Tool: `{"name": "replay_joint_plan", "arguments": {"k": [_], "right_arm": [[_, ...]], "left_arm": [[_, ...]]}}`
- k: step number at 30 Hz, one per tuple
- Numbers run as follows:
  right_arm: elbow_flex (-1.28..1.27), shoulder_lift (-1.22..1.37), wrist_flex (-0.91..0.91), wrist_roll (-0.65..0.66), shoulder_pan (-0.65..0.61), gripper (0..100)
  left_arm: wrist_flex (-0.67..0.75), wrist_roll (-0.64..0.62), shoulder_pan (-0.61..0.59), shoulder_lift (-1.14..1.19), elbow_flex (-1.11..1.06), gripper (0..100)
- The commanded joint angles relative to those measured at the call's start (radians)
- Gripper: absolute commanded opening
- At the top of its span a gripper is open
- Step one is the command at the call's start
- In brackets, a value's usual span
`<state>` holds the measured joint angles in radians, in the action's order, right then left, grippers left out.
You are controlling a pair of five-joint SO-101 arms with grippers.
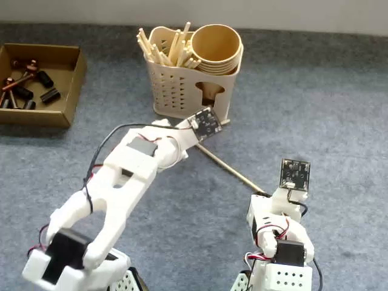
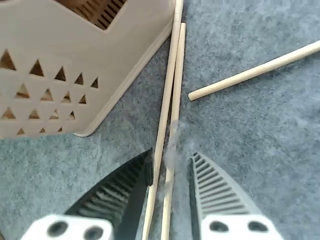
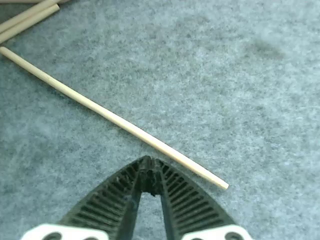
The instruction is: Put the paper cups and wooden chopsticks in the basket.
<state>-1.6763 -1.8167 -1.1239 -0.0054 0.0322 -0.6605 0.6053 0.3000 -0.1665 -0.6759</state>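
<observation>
Many chopsticks (image 1: 162, 53), stacked paper cups (image 1: 217, 43) in basket (image 1: 176, 94), dark parts (image 1: 25, 91) in box (image 1: 68, 91)

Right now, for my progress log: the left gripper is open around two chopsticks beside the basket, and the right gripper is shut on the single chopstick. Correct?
Not quite. The right gripper is shut but empty: the right wrist view shows the single chopstick lying on the carpet beyond its tips. The left gripper is open around two chopsticks beside the basket.
</observation>
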Motion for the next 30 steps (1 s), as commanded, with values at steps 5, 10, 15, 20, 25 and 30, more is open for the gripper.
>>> {"name": "replay_joint_plan", "arguments": {"k": [5, 10, 15, 20, 25, 30], "right_arm": [[-0.101, 0.004, 0.015, 0.008, 0.010, 0.5], [-0.101, 0.004, 0.015, 0.008, 0.010, 0.5], [-0.101, 0.004, 0.015, 0.008, 0.010, 0.5], [-0.101, 0.004, 0.015, 0.008, 0.010, 0.5], [-0.101, 0.004, 0.015, 0.008, 0.010, 0.5], [-0.101, 0.004, 0.015, 0.009, 0.010, 0.5]], "left_arm": [[-0.043, 0.003, -0.024, 0.157, 0.177, 12], [-0.046, 0.003, -0.035, 0.272, 0.259, 12], [-0.052, 0.003, -0.073, 0.371, 0.354, 12], [-0.158, 0.003, -0.071, 0.452, 0.456, 12], [-0.239, 0.005, -0.068, 0.533, 0.549, 12], [-0.310, 0.005, -0.067, 0.565, 0.607, 8]]}}
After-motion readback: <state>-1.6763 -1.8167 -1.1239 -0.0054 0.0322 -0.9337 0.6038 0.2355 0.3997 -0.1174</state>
